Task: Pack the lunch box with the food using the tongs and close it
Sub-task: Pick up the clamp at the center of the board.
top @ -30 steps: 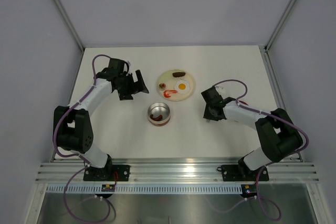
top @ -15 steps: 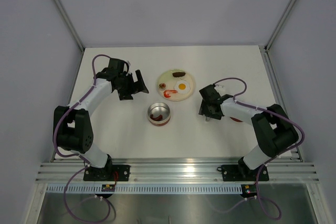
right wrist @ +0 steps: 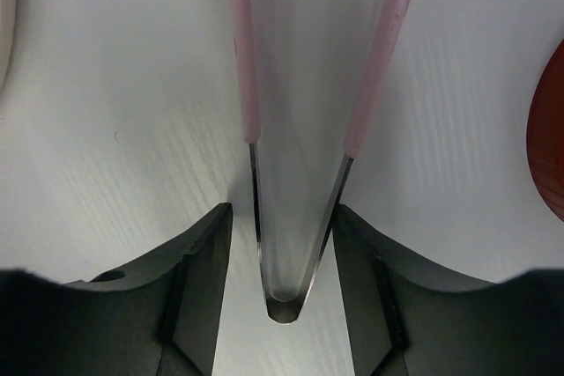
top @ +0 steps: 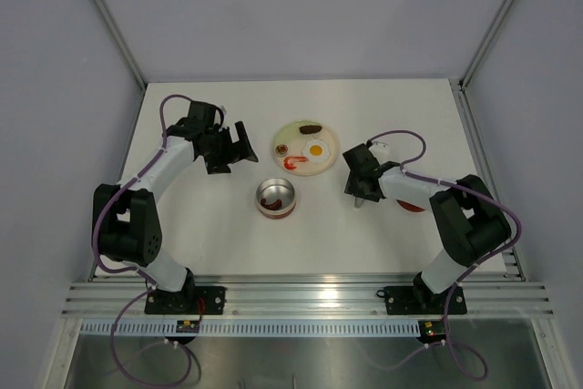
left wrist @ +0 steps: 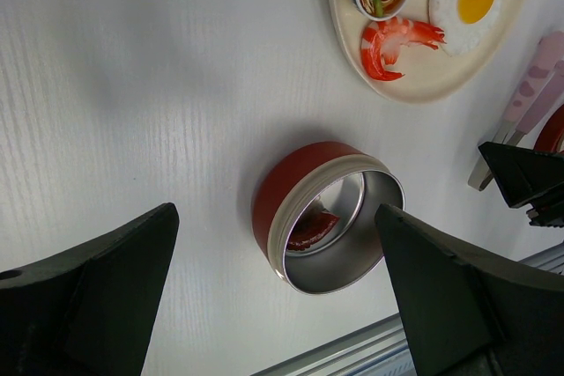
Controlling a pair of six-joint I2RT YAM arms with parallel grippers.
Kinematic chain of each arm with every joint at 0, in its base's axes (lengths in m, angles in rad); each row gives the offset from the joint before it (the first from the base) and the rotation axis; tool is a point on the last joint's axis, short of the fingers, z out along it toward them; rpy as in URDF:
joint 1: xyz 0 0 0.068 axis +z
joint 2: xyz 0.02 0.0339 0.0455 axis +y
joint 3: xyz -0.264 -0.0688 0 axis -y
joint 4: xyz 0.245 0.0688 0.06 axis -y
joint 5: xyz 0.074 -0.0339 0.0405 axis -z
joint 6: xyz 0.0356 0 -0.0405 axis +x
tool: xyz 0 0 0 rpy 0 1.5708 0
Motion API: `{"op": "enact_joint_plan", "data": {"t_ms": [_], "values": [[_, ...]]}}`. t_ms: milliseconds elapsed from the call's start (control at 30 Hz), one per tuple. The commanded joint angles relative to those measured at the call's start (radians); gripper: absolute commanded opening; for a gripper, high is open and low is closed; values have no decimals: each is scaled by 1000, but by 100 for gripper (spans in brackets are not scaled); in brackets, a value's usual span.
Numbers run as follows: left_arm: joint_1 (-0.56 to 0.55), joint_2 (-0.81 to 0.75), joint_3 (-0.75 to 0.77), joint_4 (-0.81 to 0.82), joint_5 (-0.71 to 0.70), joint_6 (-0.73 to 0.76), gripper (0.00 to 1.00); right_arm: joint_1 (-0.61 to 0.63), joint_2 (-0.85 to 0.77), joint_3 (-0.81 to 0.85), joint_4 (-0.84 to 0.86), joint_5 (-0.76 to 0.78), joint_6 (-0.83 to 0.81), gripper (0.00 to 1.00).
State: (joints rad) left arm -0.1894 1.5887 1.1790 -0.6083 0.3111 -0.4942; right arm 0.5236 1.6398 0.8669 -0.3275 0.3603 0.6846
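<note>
Lunch box (top: 275,198), a small round shiny metal tin with a red band round its lower wall, stands open and upright on the white table (top: 209,234), near the middle and between the two arms. Its polished inside mirrors a single dark red food piece (left wrist: 312,229) lying on the bottom against the wall. Its red round lid (top: 412,208) is off and lies on the table to the right, mostly hidden under the right arm.

Just behind the tin sits a wider pale round plate (top: 325,163). It carries a white-and-yellow toy fried egg (top: 316,149), a dark brown sausage-like piece (top: 311,128) at its far rim, a red-and-white curled strip (top: 292,163) at its near rim, and a small bowl (top: 283,148) with brown filling.

Right of the plate and tin lie the thin tongs (right wrist: 286,288), two slim pale pink arms ending in bare metal that joins in a rounded tip. The right gripper (right wrist: 282,213) is down at the table with its black fingers (right wrist: 198,279) on either side of that joined end. They stand partly apart: a sliver of table shows between the left finger and the metal, while the other finger is at or almost at the metal.

The left gripper (top: 242,145) hangs to the left of the plate and behind the tin, its jaws spread wide with nothing between them.
</note>
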Motion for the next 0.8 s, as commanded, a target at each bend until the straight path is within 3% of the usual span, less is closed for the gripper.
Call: {"op": "enact_joint_plan", "data": {"t_ms": [0, 233, 300, 400, 533, 767], "values": [[-4, -9, 19, 10, 14, 16, 99, 1, 48, 1, 15, 12, 4, 55], [-4, -9, 11, 16, 20, 14, 99, -2, 61, -8, 139, -73, -97, 34], [-4, -7, 10, 16, 19, 14, 99, -2, 66, -2, 146, -84, -131, 31], [-4, -10, 8, 19, 19, 14, 99, -2, 74, 12, 140, -89, -154, 34], [-4, -7, 5, 21, 17, 14, 99, -2, 80, 14, 125, -58, -140, 58], [-4, -1, 11, 19, 20, 17, 99, -2, 113, 18, 125, -44, -122, 59]]}}
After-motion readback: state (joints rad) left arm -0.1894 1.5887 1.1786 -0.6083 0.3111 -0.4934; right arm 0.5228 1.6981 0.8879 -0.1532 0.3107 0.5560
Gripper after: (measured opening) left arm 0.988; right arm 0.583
